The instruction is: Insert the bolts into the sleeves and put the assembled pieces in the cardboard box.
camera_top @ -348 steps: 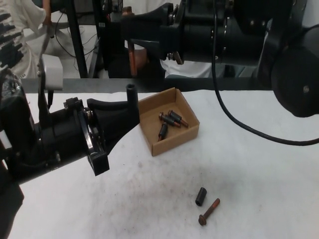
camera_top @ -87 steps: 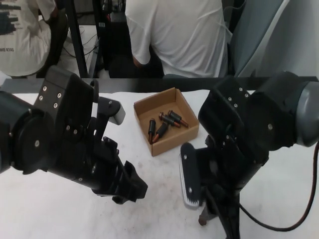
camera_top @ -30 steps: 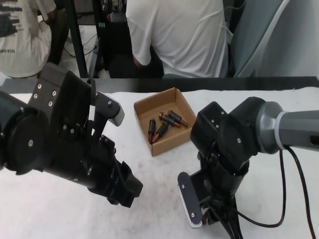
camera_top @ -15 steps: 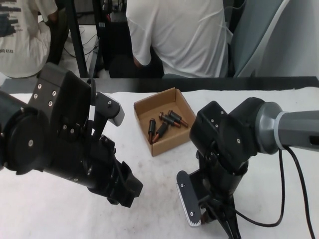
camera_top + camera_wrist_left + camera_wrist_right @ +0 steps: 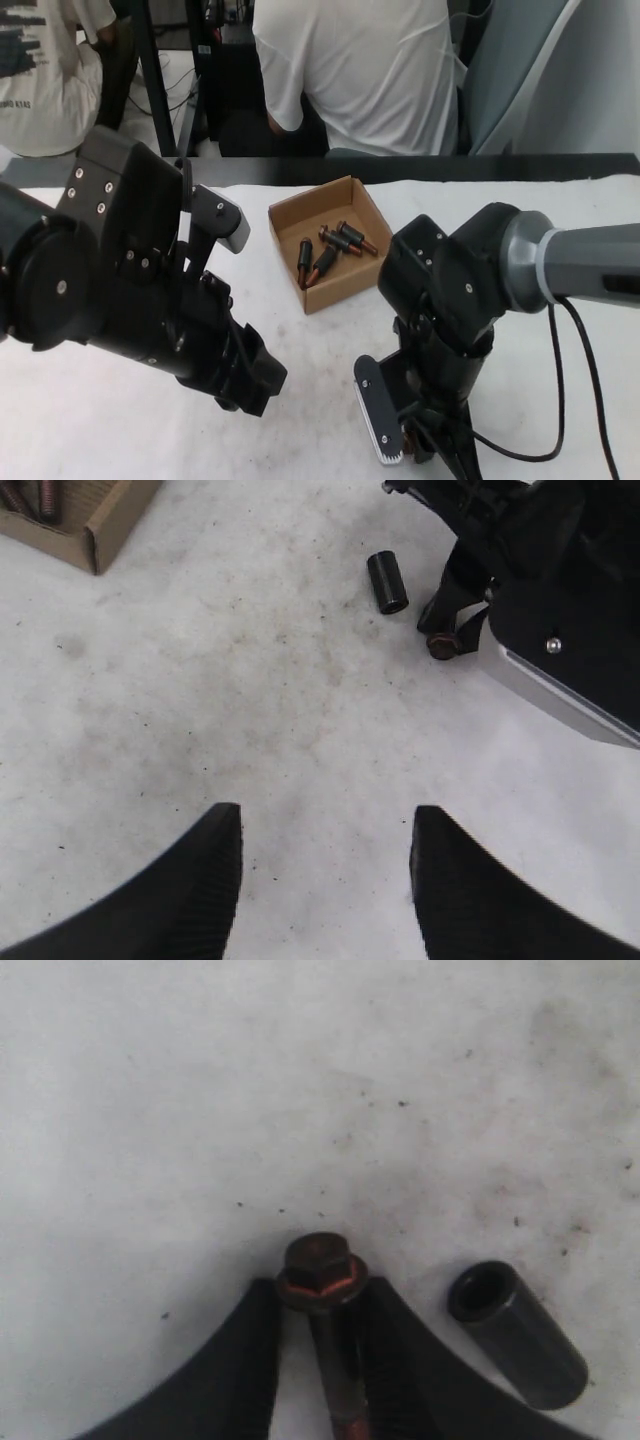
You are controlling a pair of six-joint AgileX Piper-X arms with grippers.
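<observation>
Right gripper (image 5: 318, 1300): sunk slightly lower; fingers apart, straddling the bolt (image 5: 322, 1268), whose shank end is cut off and which the arm hides from above. Left gripper (image 5: 325, 830): spread over the bench (image 5: 250, 700). Cardboard box (image 5: 350, 283): beyond both grippers, holding assembled pieces (image 5: 322, 258). Sleeve (image 5: 515, 1335): lying just beside the right gripper.

I count one cardboard box (image 5: 350, 282) with four assembled pieces (image 5: 322, 262) lying in it. Out on the white bench (image 5: 310, 420) I see one loose bolt (image 5: 322, 1272) and one loose sleeve (image 5: 515, 1333).
</observation>
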